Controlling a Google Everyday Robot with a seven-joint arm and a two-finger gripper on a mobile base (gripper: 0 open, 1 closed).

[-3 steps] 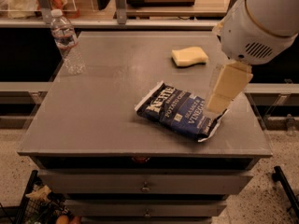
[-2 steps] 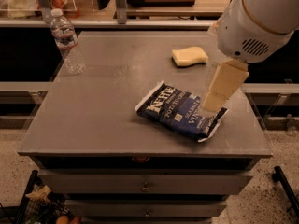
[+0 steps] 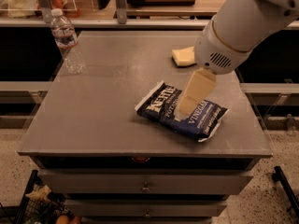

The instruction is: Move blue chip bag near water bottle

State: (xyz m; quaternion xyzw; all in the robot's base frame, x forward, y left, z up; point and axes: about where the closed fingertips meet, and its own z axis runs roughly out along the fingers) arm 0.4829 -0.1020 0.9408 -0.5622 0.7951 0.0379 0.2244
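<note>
The blue chip bag (image 3: 161, 107) lies flat on the grey table (image 3: 98, 115), right of centre, its white "Kettle" lettering facing up. The water bottle (image 3: 67, 42) stands upright at the table's far left corner, clear with a white cap and a label band. My gripper (image 3: 186, 107) hangs from the white arm coming in from the upper right. Its cream-coloured fingers (image 3: 195, 91) point down onto the middle of the bag and cover part of it. The bottle is far to the left of the gripper.
A pale yellow sponge (image 3: 183, 56) lies at the far right of the table, partly behind my arm. A counter with rails runs behind the table. Drawers (image 3: 145, 185) sit under the tabletop. A black basket (image 3: 35, 204) stands on the floor at lower left.
My arm has moved left and lower, bringing the gripper from the bag's right edge to over its middle. The bag and bottle have stayed in place.
</note>
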